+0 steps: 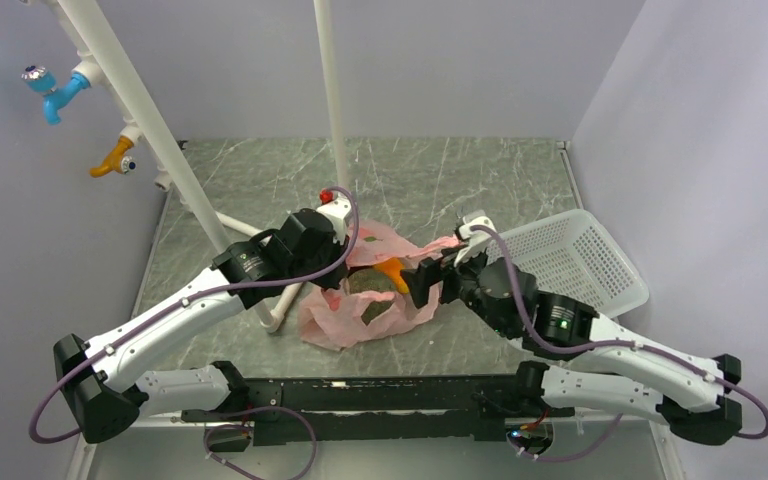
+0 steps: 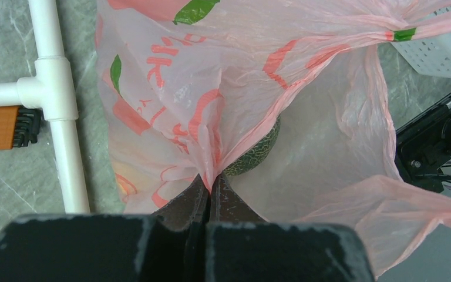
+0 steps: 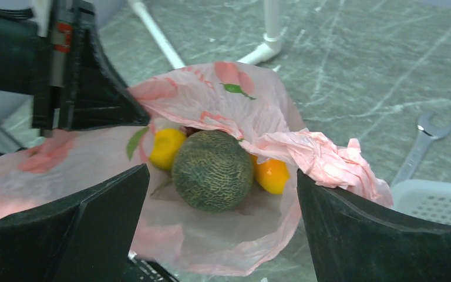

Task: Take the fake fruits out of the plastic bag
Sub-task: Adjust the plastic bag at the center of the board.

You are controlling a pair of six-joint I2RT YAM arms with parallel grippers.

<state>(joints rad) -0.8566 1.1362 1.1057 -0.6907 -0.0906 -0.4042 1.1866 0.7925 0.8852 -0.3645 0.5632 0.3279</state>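
On plastic bag (image 2: 170, 88), red lettering (image 2: 158, 61) illegible, melon (image 3: 212, 170) inside

Red printed lettering (image 2: 163, 59) runs across the thin translucent pink plastic bag (image 2: 329, 135), on its left part in the left wrist view. It is crumpled into folds and cannot be read. No other label, brand or number is legible.

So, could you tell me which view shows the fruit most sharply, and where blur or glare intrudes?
Right wrist view: melon sharp, netting readable, the right gripper's fingers dark and soft. Left wrist view: light shows through the plastic bag, melon mostly veiled. Top view: even light, no glare.
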